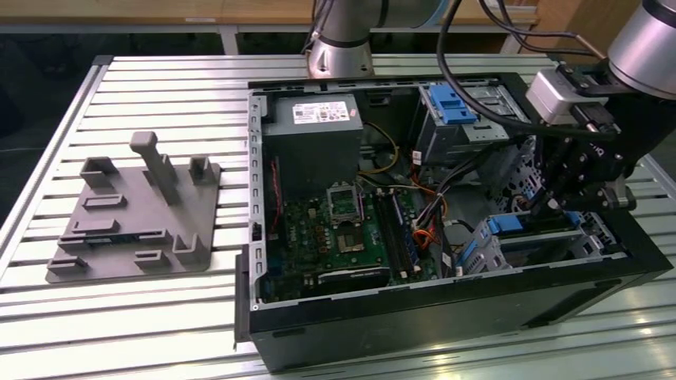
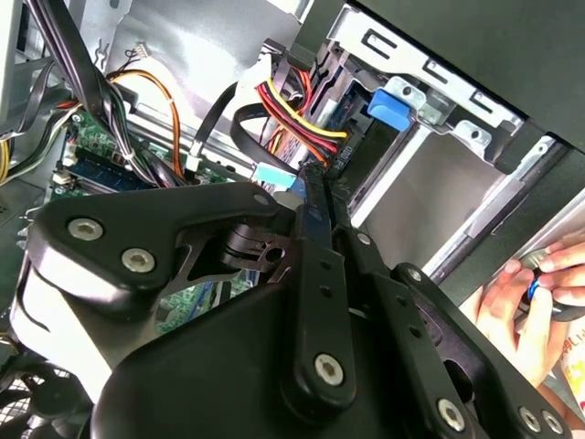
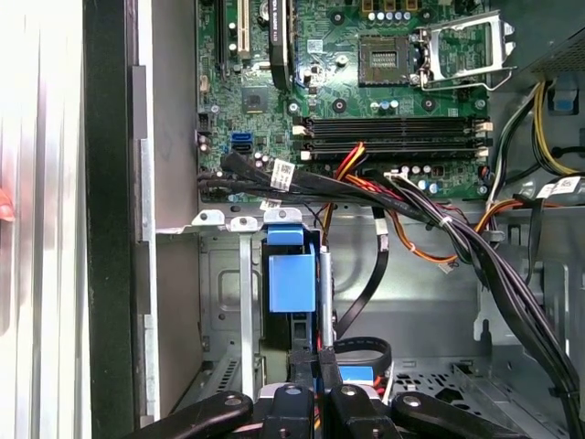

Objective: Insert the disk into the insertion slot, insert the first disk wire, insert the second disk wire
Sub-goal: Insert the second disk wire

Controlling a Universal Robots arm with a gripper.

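Apparently the step: the wire work, I judge, because the flat silver hard drive in its bright blue plastic carrier (image 3: 292,283) already sits inside the grey sheet-metal drive cage (image 3: 219,306); its blue end faces outward in the first wrist view

End effector: the black two-finger end effector (image 3: 318,358) hangs just before the end of the drive, low in the open black computer case (image 1: 444,332); its fingers (image 2: 322,229) lie almost against each other; if something thin is pinched between them, I cannot tell

Doing it well: the connector must meet the port of the drive straight, not tilted; the push should be slow and along the length of the drive; the bundle of red, yellow, orange and black wires (image 3: 366,183) crosses just above the cage and could catch a finger, so the approach should stay under it

Risk: a hand of a person (image 2: 526,293) is near the outer wall of the case; better it keeps away

Count, drives: one

Count, cages: two; the one with the drive, and one more bearing a wide blue plastic latch (image 1: 449,103)

Count, arms: one, with one end effector

Count, other: one grey moulded fixture plate (image 1: 138,214) on the slatted metal surface (image 1: 158,95); the wires are too tangled to count
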